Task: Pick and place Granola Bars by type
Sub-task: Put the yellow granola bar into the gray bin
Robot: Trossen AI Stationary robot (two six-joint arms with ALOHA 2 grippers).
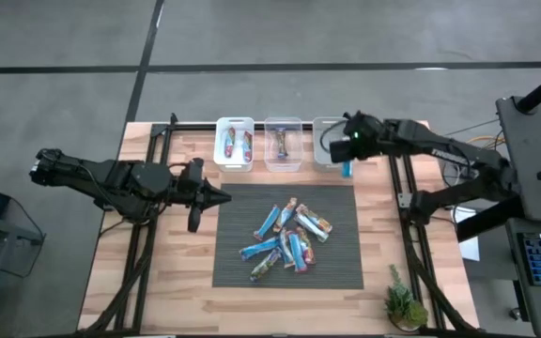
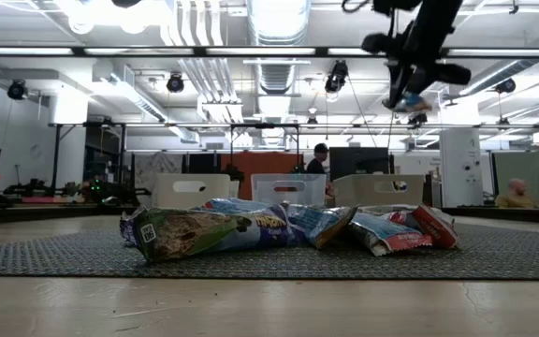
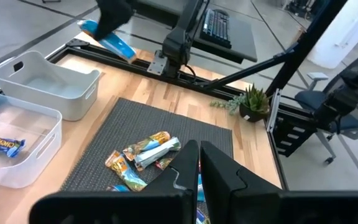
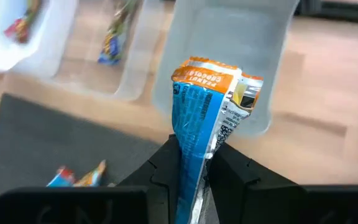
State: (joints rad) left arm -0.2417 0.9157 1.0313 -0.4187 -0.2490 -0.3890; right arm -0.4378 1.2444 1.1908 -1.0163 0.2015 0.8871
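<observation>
Your right gripper point(image 4: 194, 168) has its jaws clamped on a blue-and-orange bar point(image 4: 207, 106) over the empty bin point(image 4: 229, 37) near the bench's far edge; left gripper point(image 1: 216, 195) jaws together.

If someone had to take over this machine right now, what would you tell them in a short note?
Right gripper: shut on a blue-and-orange bar, held above the empty right bin.
Left gripper: shut, holding nothing, waiting at the mat's left edge.
Done: two bars lie in the left bin, one in the middle bin.
Left: release the held bar, probably into the right bin, then sort the pile of bars on the dark mat.
</observation>
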